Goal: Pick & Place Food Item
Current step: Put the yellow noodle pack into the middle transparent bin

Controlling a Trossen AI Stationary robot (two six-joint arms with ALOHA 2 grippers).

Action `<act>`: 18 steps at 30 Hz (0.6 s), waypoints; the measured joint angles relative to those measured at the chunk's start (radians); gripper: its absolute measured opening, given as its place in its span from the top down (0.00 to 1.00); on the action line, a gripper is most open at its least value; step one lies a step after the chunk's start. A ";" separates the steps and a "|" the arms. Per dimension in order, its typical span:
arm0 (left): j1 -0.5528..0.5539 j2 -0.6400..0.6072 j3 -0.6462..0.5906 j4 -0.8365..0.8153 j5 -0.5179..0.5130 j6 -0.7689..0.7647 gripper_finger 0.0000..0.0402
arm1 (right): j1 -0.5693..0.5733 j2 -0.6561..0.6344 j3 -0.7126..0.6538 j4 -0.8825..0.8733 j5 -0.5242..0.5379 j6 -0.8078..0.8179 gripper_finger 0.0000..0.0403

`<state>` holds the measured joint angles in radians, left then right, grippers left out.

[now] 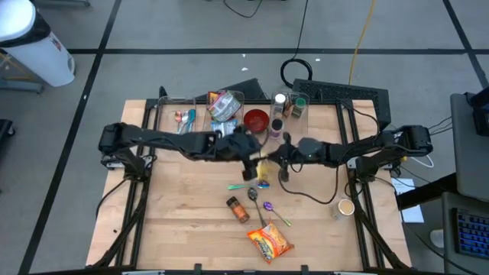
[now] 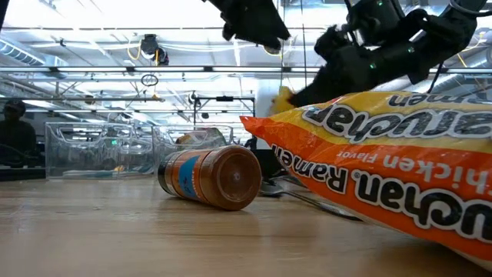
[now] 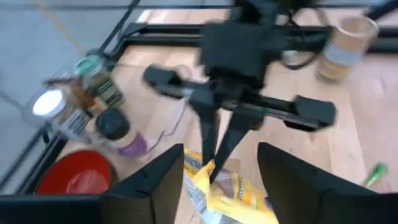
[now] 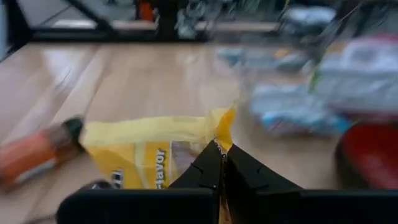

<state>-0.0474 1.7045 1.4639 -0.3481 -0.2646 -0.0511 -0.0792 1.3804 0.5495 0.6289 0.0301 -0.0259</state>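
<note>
The yellow snack bag hangs above mid-table, near the red bowl, pinched at its top corner by the right gripper, whose fingers are closed tight on it. The left gripper stands parted above the bag, gripping nothing.

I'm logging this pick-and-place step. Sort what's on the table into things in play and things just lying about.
In play:
- yellow packet, pinched at its edge by the shut right gripper
- left gripper, open above it

Lying about:
- ramen packet
- brown spice jar
- red bowl
- paper cup
</note>
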 joint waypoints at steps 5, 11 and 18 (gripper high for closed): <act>0.044 -0.016 0.000 -0.026 0.003 -0.135 0.40 | 0.000 0.000 0.000 0.094 0.027 -0.056 1.00; 0.078 0.001 -0.001 -0.081 0.005 -0.168 0.35 | 0.000 0.000 0.000 0.111 0.099 -0.099 1.00; 0.083 0.033 0.000 -0.053 0.002 -0.180 0.34 | -0.014 0.000 0.000 0.154 0.153 -0.125 1.00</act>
<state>0.0353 1.7372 1.4639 -0.4014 -0.2627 -0.2314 -0.0928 1.3804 0.5495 0.7834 0.1829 -0.1509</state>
